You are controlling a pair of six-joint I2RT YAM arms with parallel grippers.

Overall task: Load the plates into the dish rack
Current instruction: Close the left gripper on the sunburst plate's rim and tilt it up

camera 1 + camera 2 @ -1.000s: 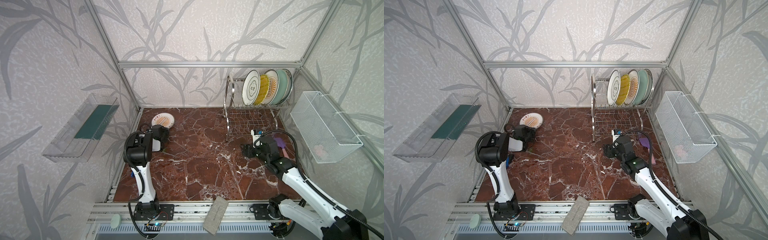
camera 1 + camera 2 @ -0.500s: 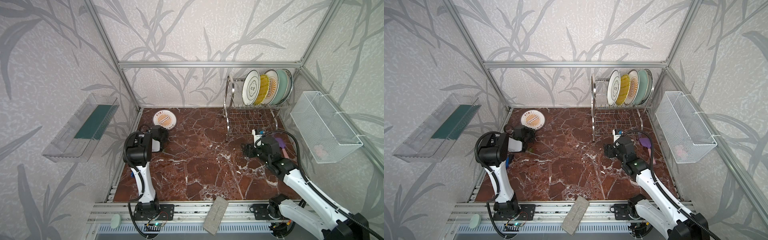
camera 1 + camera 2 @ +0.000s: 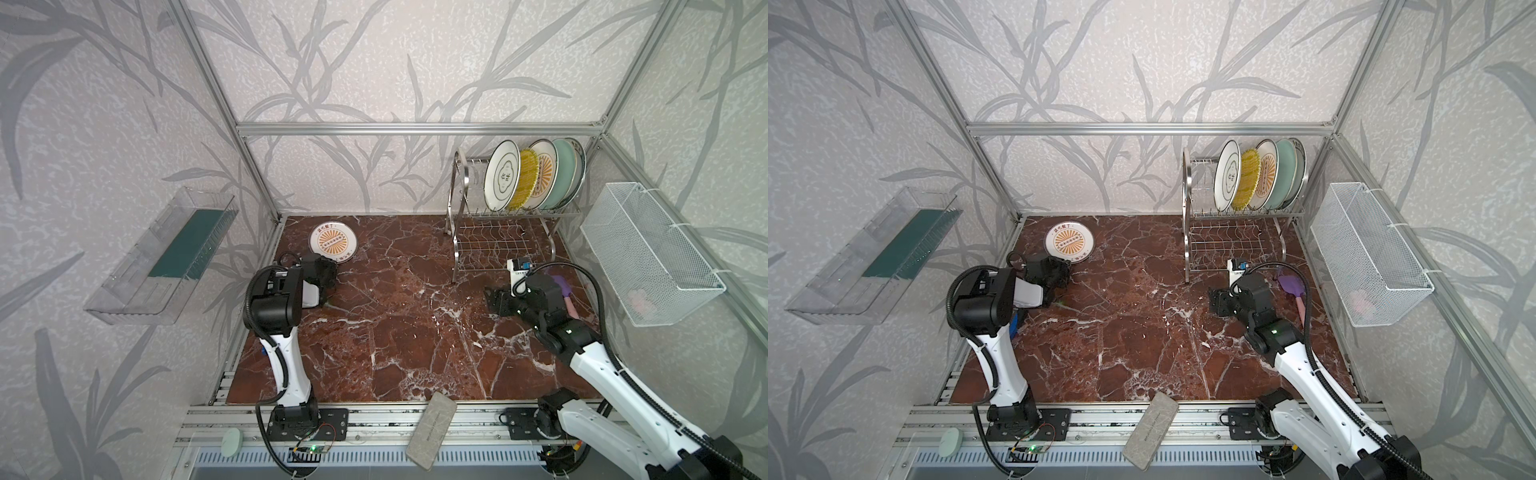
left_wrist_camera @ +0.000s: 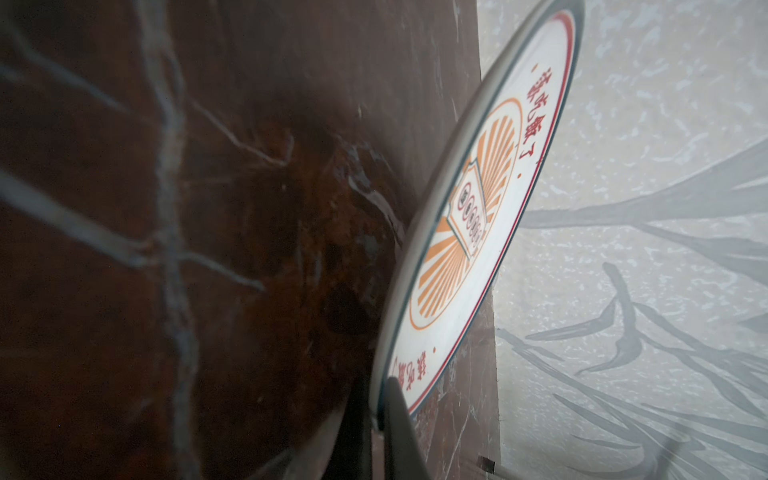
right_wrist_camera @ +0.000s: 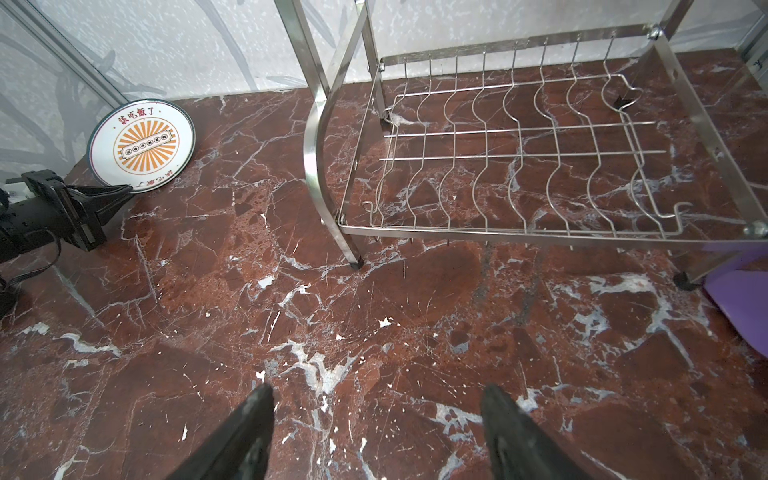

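While the left gripper [image 5: 126,190] clamps the near rim of the sunburst plate [image 5: 142,145], the right gripper [image 5: 376,395] hangs open, empty.

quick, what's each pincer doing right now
left pincer: closed on the rim of the sunburst plate
right pincer: open, holding nothing
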